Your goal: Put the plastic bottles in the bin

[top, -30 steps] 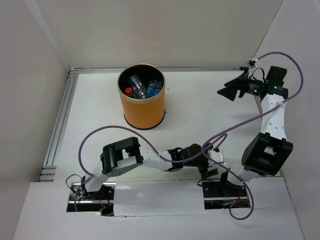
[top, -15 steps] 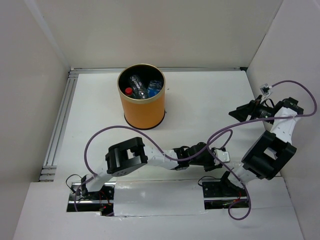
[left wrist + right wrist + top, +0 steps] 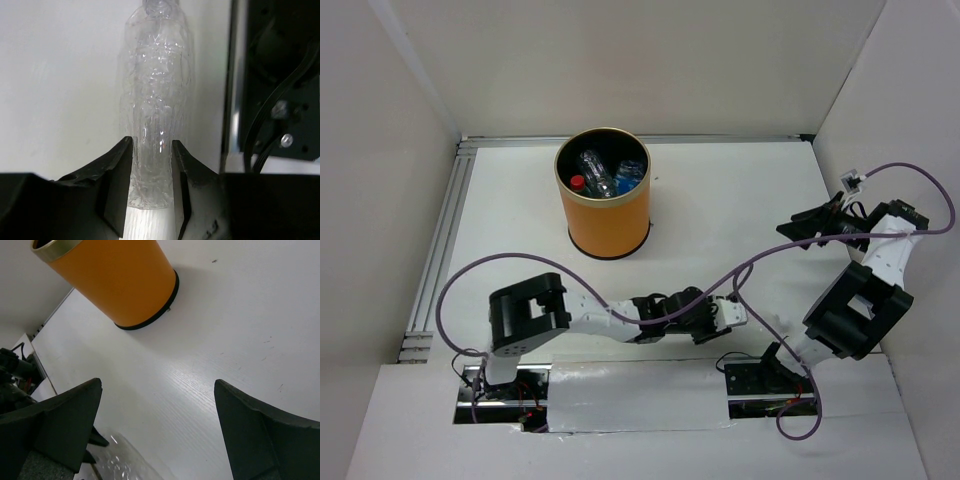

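White walls box in a white surface, and the action is low on it. The left gripper is clamped on a clear bottle, a finger pressed to each side of its base end. The bottle lies flat with its neck pointing away from the wrist. Gripping at the wide end looks sensible, because the ribbed plastic gives the pads something to bite on.

From above, that left gripper sits well apart from the bin, off to its near-right, close to the arm bases. So there's a lift and a carry ahead, back and leftward to that gold rim.

The bin stands upright at the far side of the surface, black inside, and it already holds several bottles. One with a red cap rests against the left of the opening, and a blue label shows at the right.

The right gripper has its fingers spread wide with nothing between them. It hangs far to the right of the bin, facing it and tucked clear of the left arm's path. A glint of clear plastic shows at the bottom edge of its view. The right gripper looks parked, leaving this last bottle to its partner.
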Controlling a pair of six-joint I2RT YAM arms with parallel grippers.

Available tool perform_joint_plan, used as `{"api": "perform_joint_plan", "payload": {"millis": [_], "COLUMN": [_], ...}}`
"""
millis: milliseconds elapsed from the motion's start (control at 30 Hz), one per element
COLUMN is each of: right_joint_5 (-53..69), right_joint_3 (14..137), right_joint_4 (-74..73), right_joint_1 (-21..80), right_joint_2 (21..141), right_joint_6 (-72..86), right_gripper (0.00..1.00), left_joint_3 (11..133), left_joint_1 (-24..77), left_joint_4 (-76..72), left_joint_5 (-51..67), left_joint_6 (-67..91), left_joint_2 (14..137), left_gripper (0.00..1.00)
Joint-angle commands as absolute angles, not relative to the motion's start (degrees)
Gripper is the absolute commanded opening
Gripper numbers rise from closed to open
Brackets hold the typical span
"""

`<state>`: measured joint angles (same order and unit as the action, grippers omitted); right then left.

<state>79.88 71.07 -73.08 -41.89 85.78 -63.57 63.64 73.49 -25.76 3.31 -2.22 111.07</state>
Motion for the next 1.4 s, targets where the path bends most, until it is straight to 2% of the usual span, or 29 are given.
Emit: {"api": "perform_joint_plan", "payload": {"millis": [0, 267, 467, 667, 867, 1100, 1133, 1167, 1200, 1233, 1267, 1300, 1367], "right_joint_5": [82.44, 82.97, 76.57, 65.68, 60.65, 58.89, 58.36, 57.14, 56.52, 55.9, 55.38, 53.63, 51.16], "right_joint_3": [71.98, 70.23, 67.25, 58.03, 53.09, 53.09, 53.09, 53.09, 53.09, 53.09, 53.09, 53.09, 53.09], "right_joint_4": [-75.23, -75.23, -74.02, -59.26, -52.21, -49.84, -49.31, -48.0, -47.99, -47.47, -46.42, -45.36, -41.33], "right_joint_1": [-42.28, -42.28, -38.51, -32.89, -28.84, -28.3, -27.69, -27.69, -27.69, -27.16, -27.16, -27.16, -26.46], "right_joint_2": [84.29, 84.29, 82.53, 74.63, 70.58, 71.1, 71.1, 71.1, 71.1, 71.1, 71.1, 71.1, 71.1], "right_joint_6": [-65.92, -67.94, -70.66, -63.64, -59.33, -56.26, -56.25, -54.42, -54.4, -53.88, -53.18, -50.39, -45.29], "right_gripper": [1.0, 1.0, 1.0, 1.0, 1.0, 1.0, 1.0, 1.0, 1.0, 1.0, 1.0, 1.0, 1.0], "left_joint_3": [60.92, 60.99, 62.93, 64.07, 64.69, 62.76, 62.75, 62.23, 62.23, 60.31, 59.6, 59.59, 59.67], "left_joint_1": [71.82, 62.51, 55.39, 46.59, 37.54, 32.26, 31.47, 31.46, 31.46, 30.94, 30.94, 31.63, 32.34], "left_joint_4": [-23.64, -20.92, -21.87, -26.09, -29.27, -22.51, -20.76, -18.05, -18.02, -18.02, -18.54, -18.54, -18.54], "left_joint_5": [-4.47, -8.53, -14.14, -24.68, -23.3, -23.99, -23.99, -23.47, -23.47, -23.47, -22.68, -22.68, -22.07], "left_joint_6": [-1.58, -0.35, -1.41, -1.41, 3.15, 5.98, 6.76, 7.99, 8.52, 8.53, 8.53, 8.53, 7.3], "left_joint_2": [101.73, 84.75, 77.44, 75.06, 74.0, 74.62, 75.49, 76.19, 76.2, 76.2, 75.24, 73.93, 72.78], "left_gripper": [0.0, 0.0, 0.0, 0.0, 0.0, 0.02, 0.08, 0.31, 0.31, 0.65, 0.9, 1.0, 1.0]}}
